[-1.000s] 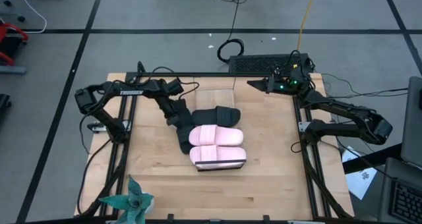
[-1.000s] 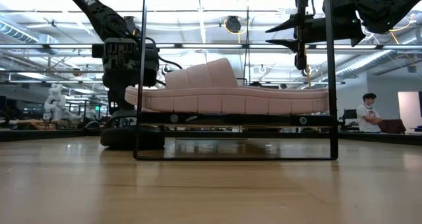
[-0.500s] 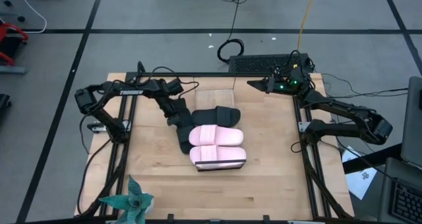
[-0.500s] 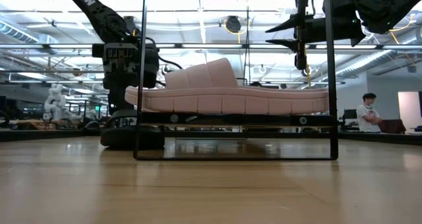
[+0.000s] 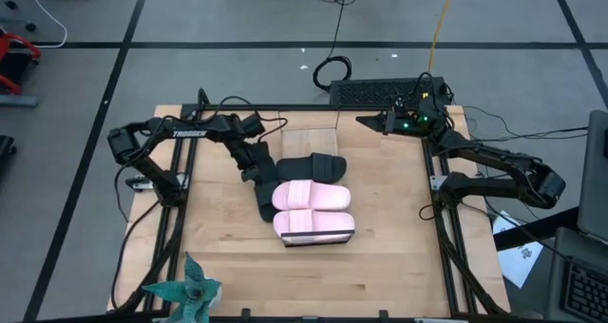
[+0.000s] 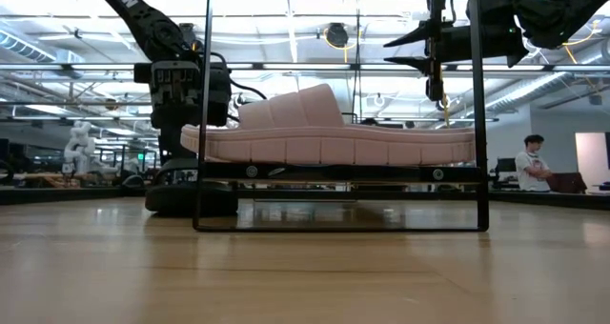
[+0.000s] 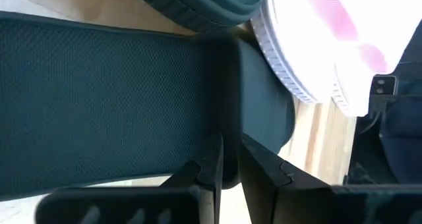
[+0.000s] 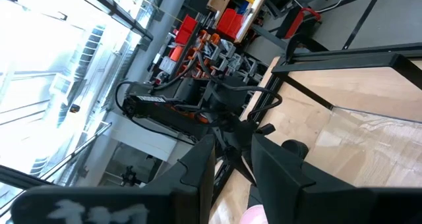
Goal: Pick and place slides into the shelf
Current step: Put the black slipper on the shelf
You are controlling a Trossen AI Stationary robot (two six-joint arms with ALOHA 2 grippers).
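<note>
The shelf stands mid-table; in the low view its dark frame carries a pale pink slide. On it, from far to near, lie one black slide and two pink slides. A second black slide lies on the table along the shelf's left end. My left gripper is shut on it from above. My right gripper hangs open in the air above the table's far right corner. My left gripper comes down from above and pinches the second black slide between its two fingers, near the slide's middle. Which part it has, I cannot tell from the wrist view. The slide's underside rests on the table.
Black frame rails run along the table's left and right sides. A green paper plant sits at the near left corner. A dark box lies behind the far edge. A person shows far off in the room.
</note>
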